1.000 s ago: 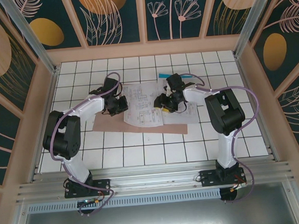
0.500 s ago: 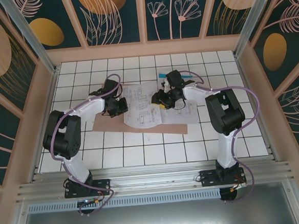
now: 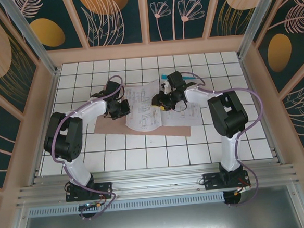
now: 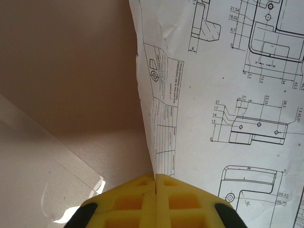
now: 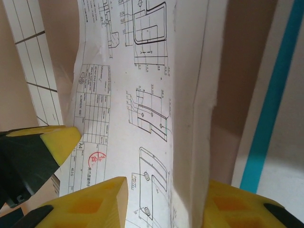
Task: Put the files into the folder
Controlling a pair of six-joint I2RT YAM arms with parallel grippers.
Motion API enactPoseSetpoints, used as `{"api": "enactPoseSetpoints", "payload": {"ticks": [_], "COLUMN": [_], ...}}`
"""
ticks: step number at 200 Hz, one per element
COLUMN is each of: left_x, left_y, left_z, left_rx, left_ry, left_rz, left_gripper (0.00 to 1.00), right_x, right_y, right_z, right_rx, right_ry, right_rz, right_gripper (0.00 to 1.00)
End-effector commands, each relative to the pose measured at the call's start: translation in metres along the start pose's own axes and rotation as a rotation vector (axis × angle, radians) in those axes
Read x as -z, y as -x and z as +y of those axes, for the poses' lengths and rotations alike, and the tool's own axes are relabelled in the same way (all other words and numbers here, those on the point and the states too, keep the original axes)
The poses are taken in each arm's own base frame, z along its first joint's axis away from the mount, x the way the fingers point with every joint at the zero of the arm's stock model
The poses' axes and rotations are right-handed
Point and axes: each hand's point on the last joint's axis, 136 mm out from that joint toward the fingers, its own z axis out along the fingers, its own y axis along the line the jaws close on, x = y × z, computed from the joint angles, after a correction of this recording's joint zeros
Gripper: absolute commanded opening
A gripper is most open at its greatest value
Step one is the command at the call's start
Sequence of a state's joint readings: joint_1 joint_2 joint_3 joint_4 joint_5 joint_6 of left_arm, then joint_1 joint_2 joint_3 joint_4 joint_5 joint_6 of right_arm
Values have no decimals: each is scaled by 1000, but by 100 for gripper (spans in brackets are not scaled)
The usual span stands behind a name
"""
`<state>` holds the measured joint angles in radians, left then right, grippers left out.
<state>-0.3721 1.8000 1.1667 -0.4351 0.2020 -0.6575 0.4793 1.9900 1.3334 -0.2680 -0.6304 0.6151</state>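
Note:
The files, white sheets printed with line drawings, lie bowed on the pinkish-brown folder at mid-table. My left gripper is shut on the sheets' left edge. In the left wrist view its yellow fingertips pinch the paper beside the bare folder card. My right gripper is open at the sheets' right side. A raised, curled fold of paper stands between its fingers. A teal-blue sheet pokes out behind it, seen as a strip.
A further white printed sheet lies flat to the right, under the right arm. A clear glossy film lies on the folder near my left gripper. The white tiled table is ringed by a wooden rim.
My right gripper has moved left and slightly away from the bases, pushing the sheets' right edge so the paper buckles upward. The left gripper has kept its hold and its place.

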Motion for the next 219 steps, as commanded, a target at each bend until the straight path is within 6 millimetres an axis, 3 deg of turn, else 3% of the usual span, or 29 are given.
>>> {"api": "enactPoseSetpoints", "payload": {"ticks": [1, 82, 129, 167, 188, 192, 219], "left_x": [-7, -6, 8, 32, 37, 46, 48], "left_y": [-4, -2, 9, 38, 44, 47, 39], "left_z": [4, 2, 5, 37, 70, 72, 112], "left_rx": [-8, -6, 20, 144, 235, 250, 402], "left_ry": [1, -3, 34, 77, 156, 154, 178], "left_rz": [16, 7, -49, -152, -171, -192, -179], "left_gripper": [0, 0, 0, 49, 65, 67, 81], "right_x": [-12, -26, -10, 11, 24, 26, 45], "right_y": [-4, -11, -4, 10, 20, 22, 37], "right_z": [3, -10, -18, -8, 1, 3, 22], "right_rx": [19, 28, 96, 192, 261, 274, 370], "right_ry": [-6, -69, -157, -179, -188, -190, -190], "right_rz": [38, 70, 1, -95, -159, -173, -266], "right_gripper": [37, 28, 0, 0, 0, 0, 0]}}
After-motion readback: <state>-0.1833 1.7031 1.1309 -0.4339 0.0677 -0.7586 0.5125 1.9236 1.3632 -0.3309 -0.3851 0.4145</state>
